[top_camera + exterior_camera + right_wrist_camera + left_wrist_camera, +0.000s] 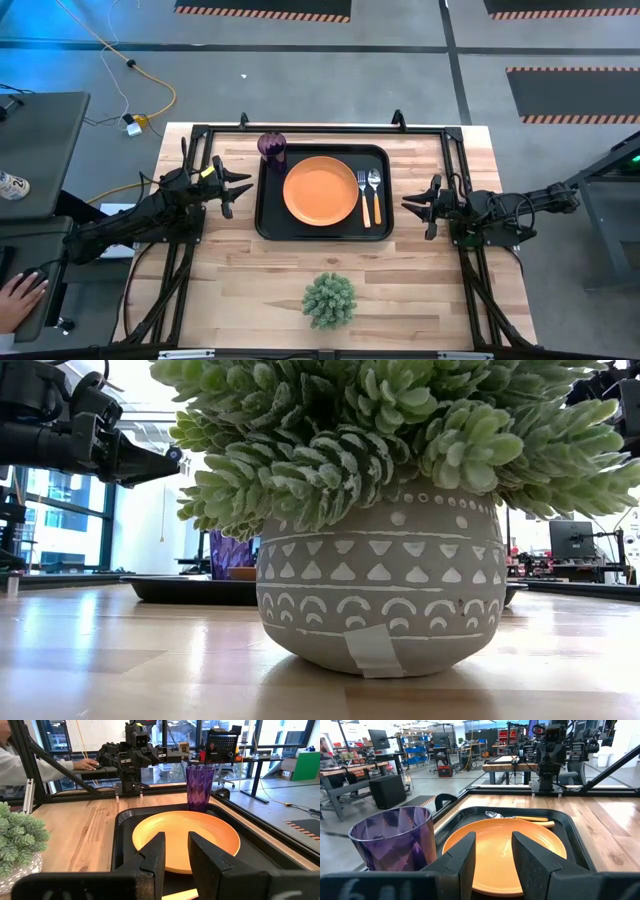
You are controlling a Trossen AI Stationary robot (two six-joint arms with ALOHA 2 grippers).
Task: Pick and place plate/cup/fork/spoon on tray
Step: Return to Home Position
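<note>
Orange plate (pixel 320 190), purple cup (pixel 273 147), black tray (pixel 270 215); grey pot (pixel 380 600), white triangle-and-arc pattern.

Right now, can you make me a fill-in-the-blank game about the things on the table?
The plate on the tray is coloured ____.
The cup standing at a corner of the tray is coloured ____.
Counting the fork and the spoon too, the tray holds ____ things.
The left gripper and the right gripper are both open and hold ____.
Missing words: orange; purple; four; nothing.
</note>
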